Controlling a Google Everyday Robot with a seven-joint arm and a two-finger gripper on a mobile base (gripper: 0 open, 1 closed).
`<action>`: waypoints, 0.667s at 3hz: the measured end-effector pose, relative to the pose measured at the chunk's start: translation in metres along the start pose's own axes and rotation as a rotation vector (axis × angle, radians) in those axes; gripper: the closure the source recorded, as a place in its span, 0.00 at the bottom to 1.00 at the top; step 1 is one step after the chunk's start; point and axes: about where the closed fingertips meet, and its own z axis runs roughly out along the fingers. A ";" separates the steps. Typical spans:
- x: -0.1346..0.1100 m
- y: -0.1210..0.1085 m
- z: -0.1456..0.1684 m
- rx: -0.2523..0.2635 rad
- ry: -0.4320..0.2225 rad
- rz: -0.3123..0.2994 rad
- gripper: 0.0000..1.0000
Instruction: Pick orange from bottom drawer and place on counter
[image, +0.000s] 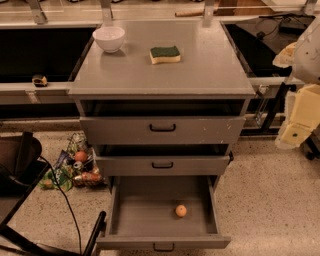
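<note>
We see the orange (181, 210) lying on the floor of the pulled-out bottom drawer (145, 212), right of its middle. Above, the counter (200, 70) carries a white bowl (109, 38) and a sponge (165, 54). The gripper (299, 122) hangs at the right edge, well apart from the orange; we cannot tell how far open it is.

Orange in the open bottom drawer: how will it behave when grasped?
Likely rolls if nudged: the orange is round and sits loose on the flat floor of the bottom drawer. Probably firm and light, being small. Smooth skin may slip. The gripper is off at the right, beside the counter.
</note>
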 end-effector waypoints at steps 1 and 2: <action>0.000 0.000 0.000 0.000 0.000 0.000 0.00; 0.000 0.002 0.039 -0.064 -0.038 0.013 0.00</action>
